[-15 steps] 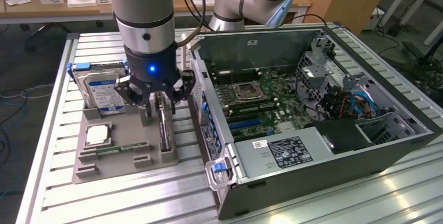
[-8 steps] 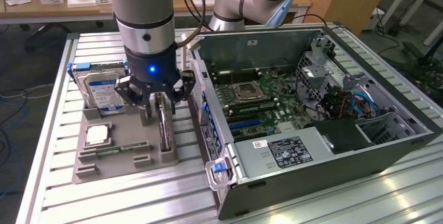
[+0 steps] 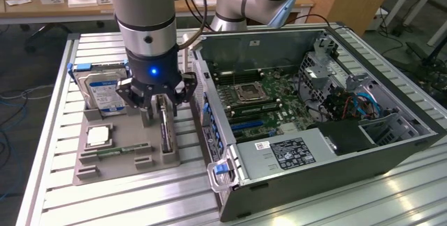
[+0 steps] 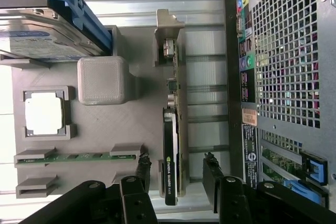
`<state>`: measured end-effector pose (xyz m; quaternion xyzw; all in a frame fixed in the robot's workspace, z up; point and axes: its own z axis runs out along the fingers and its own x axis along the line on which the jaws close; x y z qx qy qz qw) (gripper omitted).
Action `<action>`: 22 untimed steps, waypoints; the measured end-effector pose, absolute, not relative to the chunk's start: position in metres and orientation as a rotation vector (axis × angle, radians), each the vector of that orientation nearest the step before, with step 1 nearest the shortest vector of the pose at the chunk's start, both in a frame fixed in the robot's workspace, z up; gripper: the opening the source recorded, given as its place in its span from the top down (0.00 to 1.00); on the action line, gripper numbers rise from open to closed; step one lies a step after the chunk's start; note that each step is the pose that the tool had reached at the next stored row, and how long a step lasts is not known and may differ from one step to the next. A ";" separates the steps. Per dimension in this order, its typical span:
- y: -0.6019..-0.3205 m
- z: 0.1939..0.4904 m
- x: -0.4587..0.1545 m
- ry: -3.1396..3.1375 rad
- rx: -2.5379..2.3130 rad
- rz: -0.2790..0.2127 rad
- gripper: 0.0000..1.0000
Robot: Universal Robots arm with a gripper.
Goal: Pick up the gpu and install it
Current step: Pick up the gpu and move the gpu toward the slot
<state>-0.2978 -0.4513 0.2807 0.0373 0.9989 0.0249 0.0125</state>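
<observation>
The gpu stands on its long edge in a slot of the grey holder, beside the open computer case. In the wrist view the gpu is a thin dark card with a green logo, its bracket end held in a grey post. My gripper hangs right over the card's near end. Its two black fingers stand either side of the card with a gap on each side, so the gripper is open and straddles the gpu without touching it.
The holder also carries a blue-labelled hard drive, a processor chip and a green memory stick. The case's rear grille is close beside the card. A second arm's base stands behind the case.
</observation>
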 end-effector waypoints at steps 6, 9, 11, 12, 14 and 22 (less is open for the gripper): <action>-0.451 0.278 -0.298 3.114 0.116 0.078 0.47; -0.451 0.277 -0.298 3.113 0.116 0.078 0.47; -0.451 0.277 -0.298 3.114 0.116 0.078 0.47; -0.451 0.277 -0.298 3.114 0.116 0.078 0.47; -0.451 0.276 -0.298 3.114 0.116 0.078 0.47; -0.451 0.275 -0.298 3.113 0.116 0.078 0.47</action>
